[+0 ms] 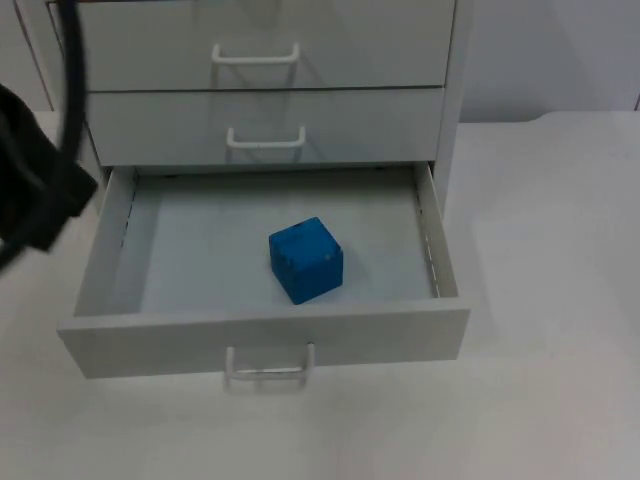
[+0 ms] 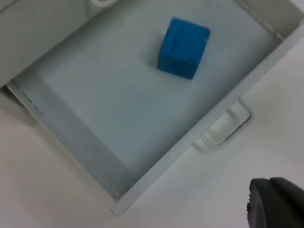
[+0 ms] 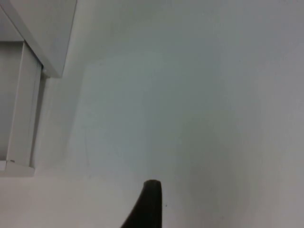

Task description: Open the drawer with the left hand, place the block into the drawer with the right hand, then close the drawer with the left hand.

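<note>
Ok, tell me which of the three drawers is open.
The bottom drawer, pulled out with the blue block inside; the two drawers above it sit shut.

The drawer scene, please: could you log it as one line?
drawer: open | blue block: inside | left gripper: away from handle | right gripper: waiting over table

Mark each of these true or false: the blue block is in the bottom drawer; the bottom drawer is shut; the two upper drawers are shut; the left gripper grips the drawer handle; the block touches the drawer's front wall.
1. The blue block lies in the bottom drawer. True.
2. The bottom drawer is shut. False: it is pulled out, with its floor in view.
3. The two upper drawers are shut. True.
4. The left gripper grips the bottom drawer's handle. False: it is off the handle, above the table in front of the drawer.
5. The block touches the drawer's front wall. False: bare floor shows between them.
</note>
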Robot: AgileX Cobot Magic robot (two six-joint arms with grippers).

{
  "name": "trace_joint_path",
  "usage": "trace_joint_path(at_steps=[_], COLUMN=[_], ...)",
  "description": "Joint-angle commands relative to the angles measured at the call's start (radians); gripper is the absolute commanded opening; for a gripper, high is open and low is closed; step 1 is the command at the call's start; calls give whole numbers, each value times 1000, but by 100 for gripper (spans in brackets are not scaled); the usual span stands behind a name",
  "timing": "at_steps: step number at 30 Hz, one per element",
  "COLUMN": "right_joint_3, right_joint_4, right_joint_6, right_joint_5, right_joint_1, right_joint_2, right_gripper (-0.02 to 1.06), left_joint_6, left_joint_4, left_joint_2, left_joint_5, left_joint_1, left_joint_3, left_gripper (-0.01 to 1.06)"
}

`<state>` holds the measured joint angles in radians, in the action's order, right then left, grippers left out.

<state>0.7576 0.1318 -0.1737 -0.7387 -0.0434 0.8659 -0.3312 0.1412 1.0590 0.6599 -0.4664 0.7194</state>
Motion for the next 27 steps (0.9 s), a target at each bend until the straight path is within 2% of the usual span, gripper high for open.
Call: trace_joint_path(at_steps=[1, 4, 5, 10, 11, 14, 18, 21, 27], right_joint_3=[-1, -1, -1, -1, -1, -1, -1, -1, -1], right_joint_4=[6, 6, 6, 1, 1, -3, -18, -30, -43], right_joint_6=[9, 17, 17, 17, 17, 17, 17, 27, 27], right_joint_5=[9, 9, 9, 9, 9, 9, 9, 9, 16], right_joint_1=[-5, -5, -5, -5, -5, -5, -5, -5, -5], right_joint_2=[-6, -6, -6, -6, -6, -6, -6, -6, -6], right_gripper=[81, 81, 81, 81, 81, 81, 81, 81, 81], left_joint_6=[147, 347, 347, 710, 710, 839, 920, 1036, 1179], left_joint_4=[-158, -415, -415, -848, -848, -1025, -1128, -1249, -1399], left_joint_2=[26, 83, 83, 227, 227, 338, 439, 527, 643], left_joint_5=[-28, -49, -49, -17, -17, 24, 31, 31, -13], left_joint_1=[-97, -246, -246, -447, -447, -532, -587, -616, -618], left_joint_3=[3, 3, 3, 3, 3, 3, 3, 3, 3], left_gripper=[0, 0, 0, 0, 0, 0, 0, 0, 0])
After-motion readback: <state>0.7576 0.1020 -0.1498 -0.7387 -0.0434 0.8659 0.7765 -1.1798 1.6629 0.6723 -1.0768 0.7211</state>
